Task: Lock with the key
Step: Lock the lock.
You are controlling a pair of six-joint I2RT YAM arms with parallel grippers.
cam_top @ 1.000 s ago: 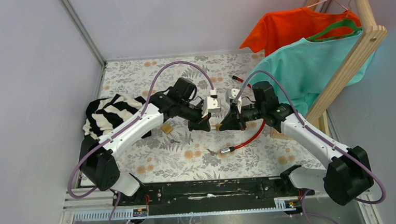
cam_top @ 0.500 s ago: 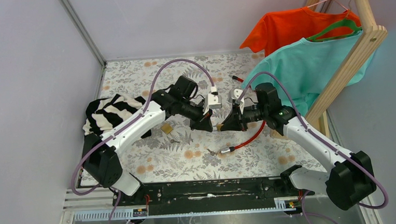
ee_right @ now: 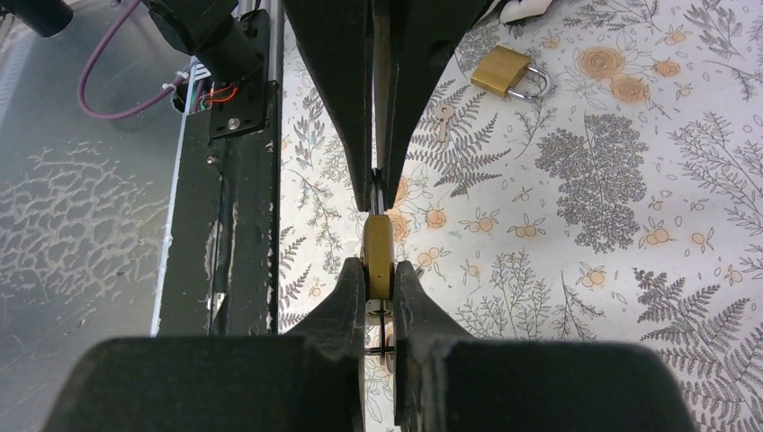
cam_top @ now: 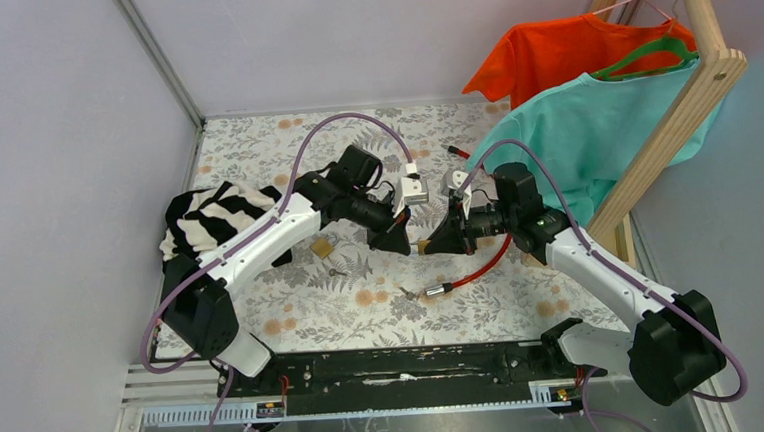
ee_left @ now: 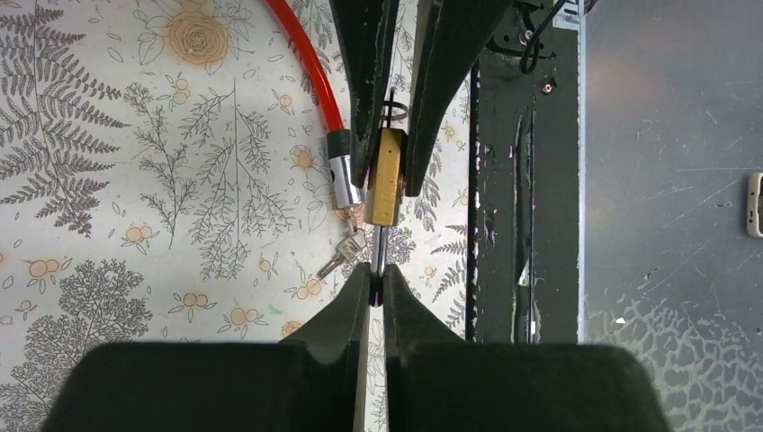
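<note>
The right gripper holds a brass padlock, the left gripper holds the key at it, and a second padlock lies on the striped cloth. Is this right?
Not quite. The second padlock lies on the floral table cover, near the striped cloth, as the top view shows. The left gripper holds the first padlock's shackle, not the key.

The left arm [cam_top: 260,245] reaches up and to the right from its base and the right arm [cam_top: 601,263] up and to the left. Both elbows are bent, so the two wrists face each other nose to nose at the brass padlock [ee_right: 377,250]. The right gripper [ee_right: 379,274] is clamped on the padlock's flat sides, its fingers nearly parallel. The left gripper [ee_left: 377,279] points at the padlock's opposite end. Its jaws are pressed almost together on the padlock's thin metal shackle.
</note>
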